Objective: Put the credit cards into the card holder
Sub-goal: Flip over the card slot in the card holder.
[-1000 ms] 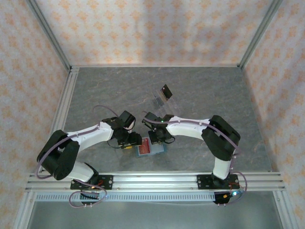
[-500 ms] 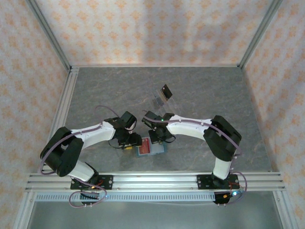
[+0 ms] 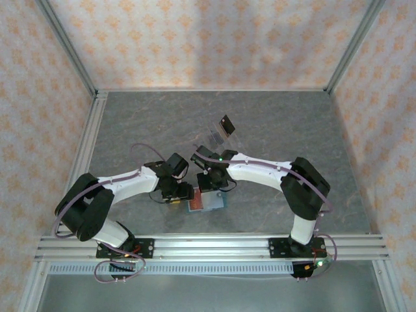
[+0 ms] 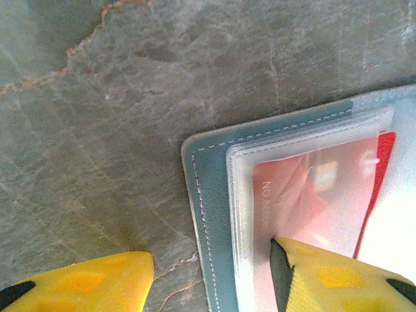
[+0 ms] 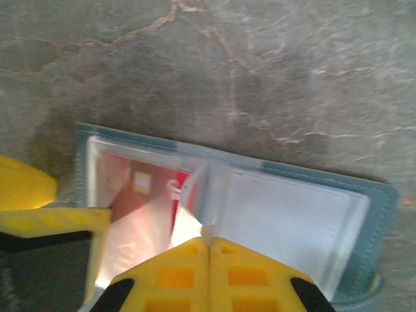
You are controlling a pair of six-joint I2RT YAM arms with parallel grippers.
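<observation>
card holder – lies open and flat on the table, pale inner side up, clear leaves exposed. all positions below are given relative to it.

red card – seated inside the clear leaf on the holder's left half, its print visible through the plastic.

left gripper – positioned at the holder's left edge. fingers apart: one rests on bare table just outside the teal stitched border, the other sits over the clear leaf covering the red card. nothing is clamped between them.

right gripper – positioned over the holder's middle fold. fingers pressed together with no gap. the tips meet the raised edge of one clear leaf, which stands up off the holder at that point; whether the leaf is pinched between them cannot be told.

black card – well beyond the holder's far side, propped at a tilt in a clear rack.
</observation>
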